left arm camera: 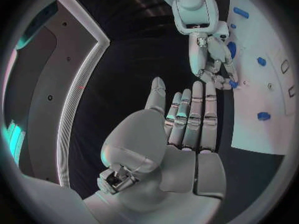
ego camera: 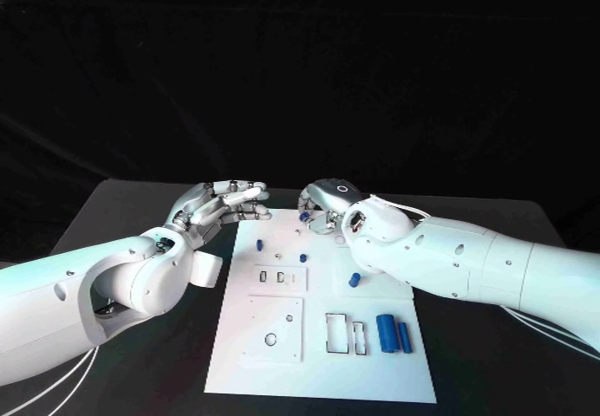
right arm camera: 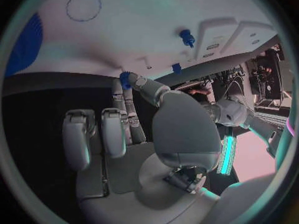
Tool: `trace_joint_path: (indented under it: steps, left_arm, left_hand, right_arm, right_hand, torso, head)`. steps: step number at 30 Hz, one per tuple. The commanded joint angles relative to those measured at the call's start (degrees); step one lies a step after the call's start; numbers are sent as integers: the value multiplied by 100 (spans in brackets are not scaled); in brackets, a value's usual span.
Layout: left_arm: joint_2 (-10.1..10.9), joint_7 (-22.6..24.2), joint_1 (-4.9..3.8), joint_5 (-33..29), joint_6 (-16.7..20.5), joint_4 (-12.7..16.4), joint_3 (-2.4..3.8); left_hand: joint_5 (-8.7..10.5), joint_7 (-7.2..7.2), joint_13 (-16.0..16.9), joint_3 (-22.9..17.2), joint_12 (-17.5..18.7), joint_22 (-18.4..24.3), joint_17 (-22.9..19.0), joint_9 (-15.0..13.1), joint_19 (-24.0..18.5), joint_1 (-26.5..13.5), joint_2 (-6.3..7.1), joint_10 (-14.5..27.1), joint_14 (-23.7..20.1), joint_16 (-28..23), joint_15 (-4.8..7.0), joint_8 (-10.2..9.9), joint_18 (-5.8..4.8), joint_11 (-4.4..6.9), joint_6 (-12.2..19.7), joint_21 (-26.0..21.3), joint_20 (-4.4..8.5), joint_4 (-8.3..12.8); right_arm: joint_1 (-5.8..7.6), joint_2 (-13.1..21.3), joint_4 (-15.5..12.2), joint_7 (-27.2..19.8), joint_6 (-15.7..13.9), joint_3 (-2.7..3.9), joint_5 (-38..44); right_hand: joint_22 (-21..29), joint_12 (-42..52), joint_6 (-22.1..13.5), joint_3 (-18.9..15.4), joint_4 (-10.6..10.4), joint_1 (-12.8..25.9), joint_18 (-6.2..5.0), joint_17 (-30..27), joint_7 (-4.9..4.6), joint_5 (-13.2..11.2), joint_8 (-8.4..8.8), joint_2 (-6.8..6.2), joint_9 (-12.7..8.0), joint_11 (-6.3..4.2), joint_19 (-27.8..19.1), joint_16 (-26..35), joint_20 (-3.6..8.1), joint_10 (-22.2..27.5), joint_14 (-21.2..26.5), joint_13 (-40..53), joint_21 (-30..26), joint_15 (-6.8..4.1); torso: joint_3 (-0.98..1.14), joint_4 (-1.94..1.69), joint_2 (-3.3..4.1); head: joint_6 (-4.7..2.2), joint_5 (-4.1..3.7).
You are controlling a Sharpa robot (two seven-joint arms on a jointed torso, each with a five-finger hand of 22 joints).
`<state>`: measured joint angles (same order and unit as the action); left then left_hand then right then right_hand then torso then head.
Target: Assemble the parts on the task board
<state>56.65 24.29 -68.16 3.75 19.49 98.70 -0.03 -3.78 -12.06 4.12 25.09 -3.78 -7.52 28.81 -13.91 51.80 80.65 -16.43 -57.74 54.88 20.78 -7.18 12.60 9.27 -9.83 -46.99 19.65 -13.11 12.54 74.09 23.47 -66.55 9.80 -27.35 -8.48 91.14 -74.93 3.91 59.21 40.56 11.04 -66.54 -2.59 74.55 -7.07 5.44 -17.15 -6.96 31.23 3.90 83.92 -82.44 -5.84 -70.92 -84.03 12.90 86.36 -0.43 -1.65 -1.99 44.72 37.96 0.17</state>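
The right hand [ego camera: 328, 201] was down at the far edge of the task board [ego camera: 328, 364], its fingertips pinched on a small blue part [right arm camera: 126, 79] right at the board's rim. The left hand [ego camera: 223, 206] hovered flat beside the board's far left corner, fingers straight, close together and holding nothing. Two blue cylinders [ego camera: 395, 333] lay near the board's right edge.

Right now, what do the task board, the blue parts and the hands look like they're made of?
Task board: looks like matte white plastic or painted sheet; flat, even, with no glare and clean cut-outs.
Blue parts, e.g. the two cylinders: probably moulded or printed plastic; uniform colour with a soft sheen.
Left hand and right hand: silver, satin, metal-like shells; could equally be coated plastic.
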Motion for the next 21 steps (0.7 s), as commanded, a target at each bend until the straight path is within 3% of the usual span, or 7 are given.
trace_joint_path:
  steps: [1, 10, 21]
  left_arm:
    - [-11, 26, -18, -16, -7, 10, 5]
    - [-20, 21, -28, -16, -8, -7, 5]
    - [-28, 14, -32, -16, -18, -12, 4]
  left_hand:
    - [32, -42, 4, 84, 6, 5, 8, -7, -44, -42, -11, 51, -39, 37, 19, -28, 97, 8, 27, -6, 12, 32]
    - [32, -42, 4, 84, 6, 5, 8, -7, -44, -42, -11, 51, -39, 37, 19, -28, 97, 8, 27, -6, 12, 32]
    - [32, -42, 4, 84, 6, 5, 8, -7, -44, -42, -11, 51, -39, 37, 19, -28, 97, 8, 27, -6, 12, 32]
  right_arm:
    - [-10, -20, 3, -56, 136, 0, 14]
    - [-19, -65, 64, -65, 160, 0, -1]
    - [-27, -207, 288, -67, 235, -4, -6]
  right_hand:
    - [-840, 1, -25, -4, -43, 20, 95, -5, -16, 15, -18, 10, 5, -2, 131, -9, 15, 6, -296, 11, -14, 13]
    - [-800, -21, -67, 4, -64, 48, 85, -44, -23, 13, 9, -28, 13, 9, 100, 8, 3, 46, -285, 14, -40, 20]
    - [-680, -44, -232, 95, -122, 99, 53, -155, -94, -15, 134, -138, 18, 91, 3, 54, -59, 301, -252, -21, -122, 81]
  torso:
    - [0, -2, 1]
    - [0, 10, 5]
    - [-5, -2, 7]
  head:
    - [9, 10]
    - [-4, 18]
    - [-7, 21]
